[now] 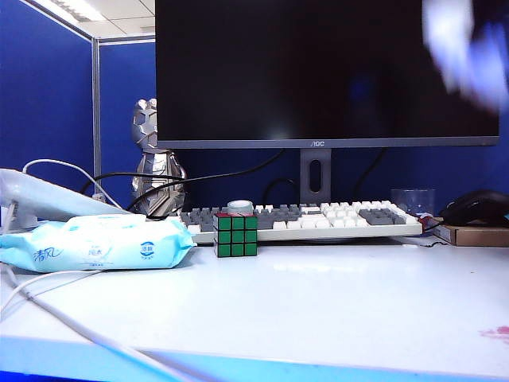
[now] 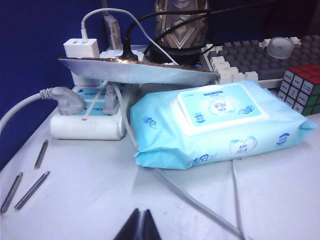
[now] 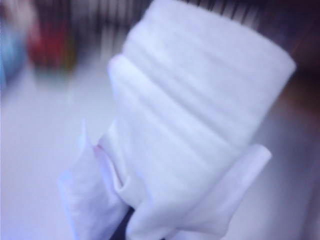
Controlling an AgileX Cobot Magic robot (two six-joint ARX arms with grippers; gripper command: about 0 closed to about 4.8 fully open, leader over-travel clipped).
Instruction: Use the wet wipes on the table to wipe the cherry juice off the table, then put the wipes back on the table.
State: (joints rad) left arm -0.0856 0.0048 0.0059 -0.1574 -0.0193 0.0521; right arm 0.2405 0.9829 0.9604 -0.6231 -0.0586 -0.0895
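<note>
The wet wipes [image 3: 200,115], a white folded wad, fill the right wrist view, blurred, with a faint pink mark near one fold. My right gripper [image 3: 122,227] is shut on them, and only a dark sliver of its fingers shows beneath. In the exterior view the wad is a white blur [image 1: 465,44] high at the right, in front of the monitor and well above the table [image 1: 318,302]. A pinkish smear of cherry juice [image 1: 497,333] lies at the table's right edge. My left gripper [image 2: 141,225] is shut and empty, low over bare table in front of the blue packet.
A light-blue wipes packet [image 1: 103,243] lies at the left beside a Rubik's cube [image 1: 235,235]. Behind them are a keyboard [image 1: 318,219], a monitor [image 1: 318,72] and a mouse [image 1: 477,207]. A power strip [image 2: 87,117], cables [image 2: 190,197] and loose metal rods [image 2: 30,190] sit by the left gripper.
</note>
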